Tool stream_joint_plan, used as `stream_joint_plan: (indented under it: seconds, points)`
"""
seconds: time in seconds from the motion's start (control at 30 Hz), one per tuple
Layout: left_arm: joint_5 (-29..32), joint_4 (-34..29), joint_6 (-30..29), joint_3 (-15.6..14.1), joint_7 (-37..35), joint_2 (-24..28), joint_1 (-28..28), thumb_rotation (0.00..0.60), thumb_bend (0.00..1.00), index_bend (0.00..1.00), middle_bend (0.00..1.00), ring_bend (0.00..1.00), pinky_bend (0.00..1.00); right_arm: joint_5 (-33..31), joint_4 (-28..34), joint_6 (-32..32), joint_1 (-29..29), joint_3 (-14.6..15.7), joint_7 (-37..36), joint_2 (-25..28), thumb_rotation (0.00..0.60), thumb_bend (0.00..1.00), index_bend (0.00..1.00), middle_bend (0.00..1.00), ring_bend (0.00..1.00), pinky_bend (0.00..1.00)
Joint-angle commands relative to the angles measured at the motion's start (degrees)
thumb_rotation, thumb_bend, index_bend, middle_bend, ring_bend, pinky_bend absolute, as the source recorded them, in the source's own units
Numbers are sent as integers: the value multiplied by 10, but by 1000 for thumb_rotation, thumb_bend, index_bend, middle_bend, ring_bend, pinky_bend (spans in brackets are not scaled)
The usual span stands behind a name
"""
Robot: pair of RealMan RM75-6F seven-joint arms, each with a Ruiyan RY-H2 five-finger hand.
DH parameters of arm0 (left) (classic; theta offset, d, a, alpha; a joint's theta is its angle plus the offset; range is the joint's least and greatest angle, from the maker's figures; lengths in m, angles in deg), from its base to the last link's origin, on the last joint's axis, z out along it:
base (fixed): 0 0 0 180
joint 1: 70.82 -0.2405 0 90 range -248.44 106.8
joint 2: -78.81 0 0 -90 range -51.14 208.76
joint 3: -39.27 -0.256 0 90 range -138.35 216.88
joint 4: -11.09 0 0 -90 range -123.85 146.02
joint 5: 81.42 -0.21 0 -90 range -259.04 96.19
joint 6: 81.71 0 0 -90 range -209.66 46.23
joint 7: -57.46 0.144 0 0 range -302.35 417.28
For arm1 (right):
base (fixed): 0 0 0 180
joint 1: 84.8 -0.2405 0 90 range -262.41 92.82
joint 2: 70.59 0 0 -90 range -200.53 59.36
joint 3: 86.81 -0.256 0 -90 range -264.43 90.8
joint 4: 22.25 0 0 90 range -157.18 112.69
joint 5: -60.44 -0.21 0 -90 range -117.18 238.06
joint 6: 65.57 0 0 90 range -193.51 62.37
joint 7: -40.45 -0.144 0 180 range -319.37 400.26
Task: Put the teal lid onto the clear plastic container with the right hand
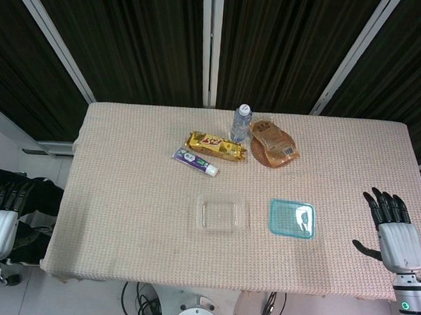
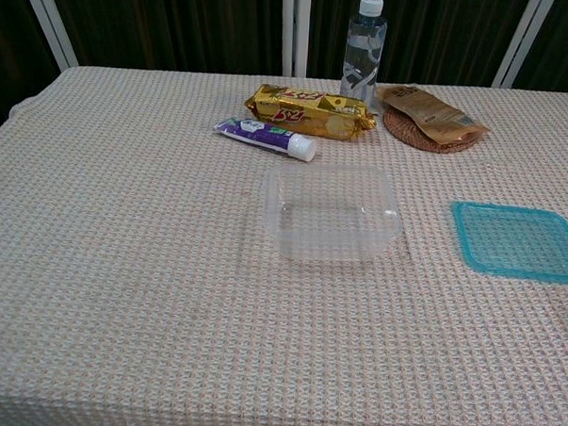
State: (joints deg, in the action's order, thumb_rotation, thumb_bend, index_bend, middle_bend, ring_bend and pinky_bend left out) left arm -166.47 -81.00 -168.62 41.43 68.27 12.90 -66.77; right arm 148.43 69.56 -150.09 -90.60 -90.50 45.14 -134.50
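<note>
The teal lid (image 1: 291,218) (image 2: 517,241) lies flat on the woven tablecloth, to the right of the clear plastic container (image 1: 220,212) (image 2: 332,212), which stands open and empty near the table's middle. A small gap separates the two. My right hand (image 1: 394,230) hovers at the table's right edge, well to the right of the lid, fingers spread and holding nothing. My left hand (image 1: 2,206) hangs off the table's left side, fingers apart and empty. Neither hand appears in the chest view.
At the back stand a water bottle (image 1: 241,123) (image 2: 363,50), a gold snack packet (image 1: 215,146) (image 2: 309,111), a toothpaste tube (image 1: 195,161) (image 2: 266,138) and a brown pouch on a round coaster (image 1: 273,143) (image 2: 433,119). The tablecloth (image 1: 124,195) covers the whole table.
</note>
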Motion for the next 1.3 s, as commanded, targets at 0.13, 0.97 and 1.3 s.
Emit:
stream_joint_plan:
  seconds: [0.13, 0.97, 1.3]
  points:
    - [-4, -1, -5, -1, 4, -2, -3, 600, 0, 84, 76, 11, 0, 6, 9, -9, 2, 1, -1, 6, 600, 0, 0, 42, 0, 0]
    - [-6, 12, 5, -7, -5, -15, -4, 600, 0, 84, 76, 11, 0, -136, 6, 291, -165, -24, 65, -92, 600, 0, 0, 145, 0, 0]
    - [-3, 20, 17, -8, -12, -18, 0, 600, 0, 84, 75, 11, 0, -182, -23, 320, -194, -26, 79, -132, 600, 0, 0, 180, 0, 0]
